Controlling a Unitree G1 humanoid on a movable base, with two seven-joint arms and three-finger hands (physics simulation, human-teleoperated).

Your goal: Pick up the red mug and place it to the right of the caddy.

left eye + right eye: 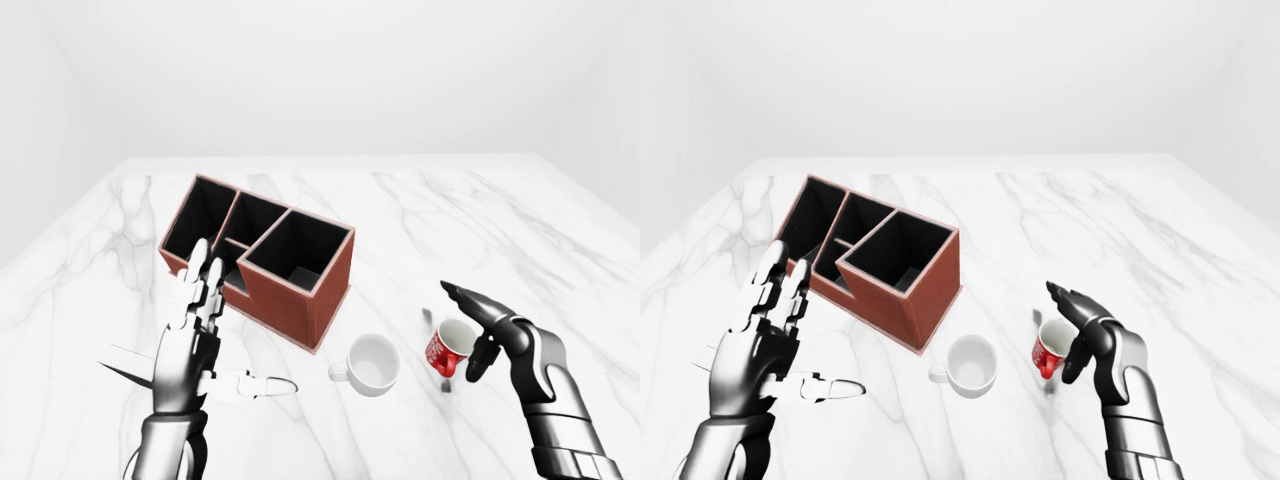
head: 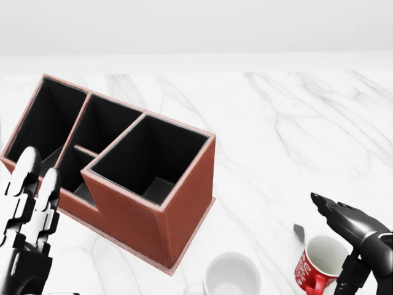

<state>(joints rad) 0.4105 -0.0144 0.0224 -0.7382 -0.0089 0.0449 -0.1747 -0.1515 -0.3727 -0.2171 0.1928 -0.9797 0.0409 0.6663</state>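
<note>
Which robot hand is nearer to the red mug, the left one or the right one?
The right. The right robot hand is open right beside the red mug, on its right in the left-eye view. The left robot hand is raised far to the left, beyond the white mug.

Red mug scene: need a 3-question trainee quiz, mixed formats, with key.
1. True or false: the right hand has its fingers closed round the red mug.
2. Multiple choice: in the left-eye view, the white mug sits (A) inside the caddy, (B) between the caddy and the red mug, lower in the view than the caddy, (C) right of the red mug.
3. Fill in: the left hand is raised with fingers ____, holding nothing.

Key
1. False: the fingers are spread beside and over the mug, not wrapped round it.
2. B.
3. open.
</note>
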